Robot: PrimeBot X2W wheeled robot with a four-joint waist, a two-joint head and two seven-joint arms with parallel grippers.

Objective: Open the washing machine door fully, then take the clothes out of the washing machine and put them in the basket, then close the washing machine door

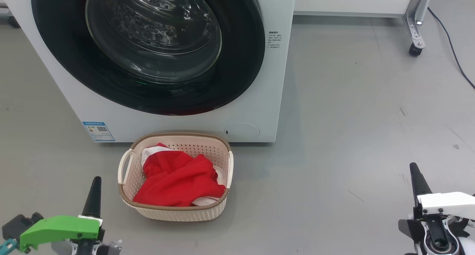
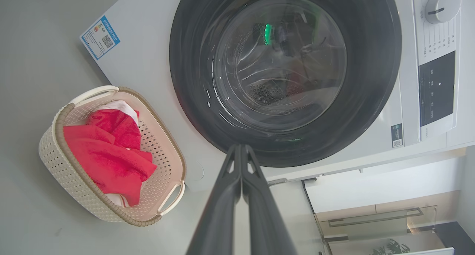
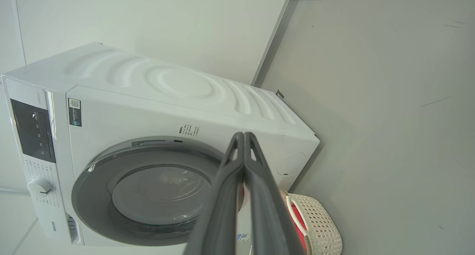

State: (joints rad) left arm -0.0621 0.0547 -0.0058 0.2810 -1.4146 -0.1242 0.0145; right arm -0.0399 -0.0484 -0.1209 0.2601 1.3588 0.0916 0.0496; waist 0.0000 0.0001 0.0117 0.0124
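Two grippers, our left gripper (image 1: 95,180) and right gripper (image 1: 414,167), are hanging empty, jaws pressed together. The clothes (image 1: 178,177) are lying in the basket (image 1: 178,211) on the floor (image 1: 352,117), just before the washing machine (image 1: 185,123), its door (image 1: 239,62) shut.

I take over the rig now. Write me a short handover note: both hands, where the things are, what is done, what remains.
Left hand: shut, empty, low beside the basket.
Right hand: shut, empty, low over the floor.
Clothes: in the basket, in front of the washing machine.
Washing machine door: closed, flush with the front.
Done: clothes moved, door shut.
Left: apparently nothing; the inside is hard to see through the door.
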